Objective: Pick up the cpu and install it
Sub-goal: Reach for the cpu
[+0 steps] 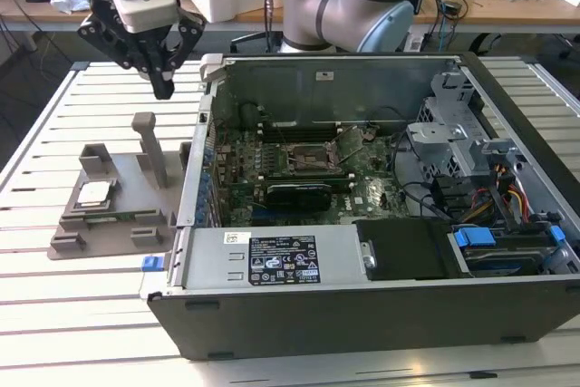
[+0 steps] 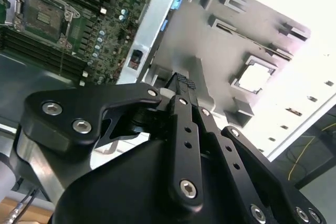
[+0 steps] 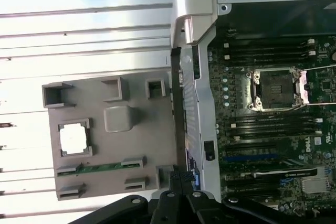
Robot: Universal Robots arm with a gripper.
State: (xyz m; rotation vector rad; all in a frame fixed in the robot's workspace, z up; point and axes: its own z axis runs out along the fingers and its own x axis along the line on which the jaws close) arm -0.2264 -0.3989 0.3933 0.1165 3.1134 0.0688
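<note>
The cpu (image 1: 93,193), a silver-white square chip, lies flat in a recess of the grey moulded tray (image 1: 104,235) on the slatted table, at the exterior view's left of the open computer case. My gripper (image 1: 163,88) hangs shut and holding nothing, well above the tray's far edge near the case's corner. In both wrist views the cpu (image 2: 255,77) (image 3: 73,140) sits apart from the closed fingertips (image 2: 185,81) (image 3: 181,174). The motherboard's cpu socket (image 1: 304,157) (image 3: 275,90) (image 2: 42,17) stands open with its metal frame around it.
A tall post (image 1: 149,147) rises from the tray between the cpu and the case wall (image 1: 195,178). A green strip (image 3: 100,167) lies in a tray slot. Inside the case are a power supply (image 1: 290,256), drive cage (image 1: 453,133) and cables (image 1: 507,197). The arm's base (image 1: 362,6) stands behind.
</note>
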